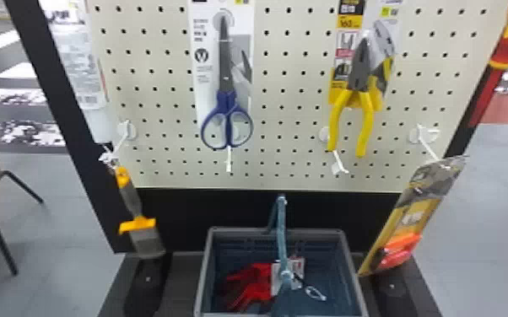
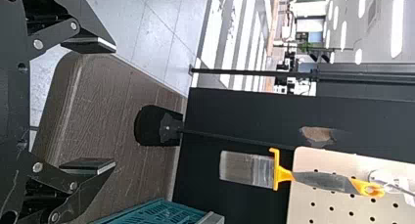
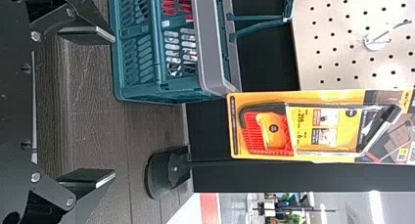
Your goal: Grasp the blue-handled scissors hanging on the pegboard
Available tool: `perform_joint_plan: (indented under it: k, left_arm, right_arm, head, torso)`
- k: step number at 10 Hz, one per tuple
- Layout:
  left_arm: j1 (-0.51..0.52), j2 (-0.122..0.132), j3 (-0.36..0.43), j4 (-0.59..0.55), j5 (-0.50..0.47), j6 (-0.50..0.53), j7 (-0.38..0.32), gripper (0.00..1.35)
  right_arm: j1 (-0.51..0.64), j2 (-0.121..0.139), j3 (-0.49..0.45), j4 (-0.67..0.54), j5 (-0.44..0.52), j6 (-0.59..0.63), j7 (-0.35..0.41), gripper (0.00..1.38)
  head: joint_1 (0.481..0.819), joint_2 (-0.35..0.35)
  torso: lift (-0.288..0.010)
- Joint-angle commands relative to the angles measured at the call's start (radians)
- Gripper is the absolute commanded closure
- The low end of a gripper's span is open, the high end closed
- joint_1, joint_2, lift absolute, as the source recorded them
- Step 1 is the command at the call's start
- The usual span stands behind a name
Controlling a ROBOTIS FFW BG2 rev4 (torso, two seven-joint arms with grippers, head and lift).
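Before the pegboard [image 1: 152,98], left tool [image 2: 115,105] and right tool [image 3: 115,106] well apart, each with fingers spread wide.

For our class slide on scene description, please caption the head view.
Blue-handled scissors and yellow-handled pliers hang on a pegboard above a basket holding what look like red gloves.

Black linkages [image 2: 55,35], seemingly silver screws [image 2: 38,44]

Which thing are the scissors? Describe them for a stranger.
Find the cream pegboard above the gray-rimmed basket. On it, left of the pliers, hang the scissors, pointing up. Their blue handles form closed loops; the pliers' yellow ones don't.
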Motion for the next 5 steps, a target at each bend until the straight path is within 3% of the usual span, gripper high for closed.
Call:
perform_joint_plan:
  k: [1, 5]
  left_arm:
    - [-0.002, 0.000, -0.007, 0.014, 0.036, -0.013, 0.000, 0.44]
    - [-0.015, 0.029, -0.031, 0.061, 0.070, -0.050, -0.001, 0.44]
  right_arm:
    - [0.000, 0.000, 0.000, 0.006, -0.007, 0.000, 0.000, 0.31]
    - [0.000, 0.000, 0.000, 0.008, -0.008, 0.000, 0.000, 0.31]
  head:
    - [0.549, 0.000]
    - [0.549, 0.000]
  torso:
    - [-0.100]
    - [-0.100]
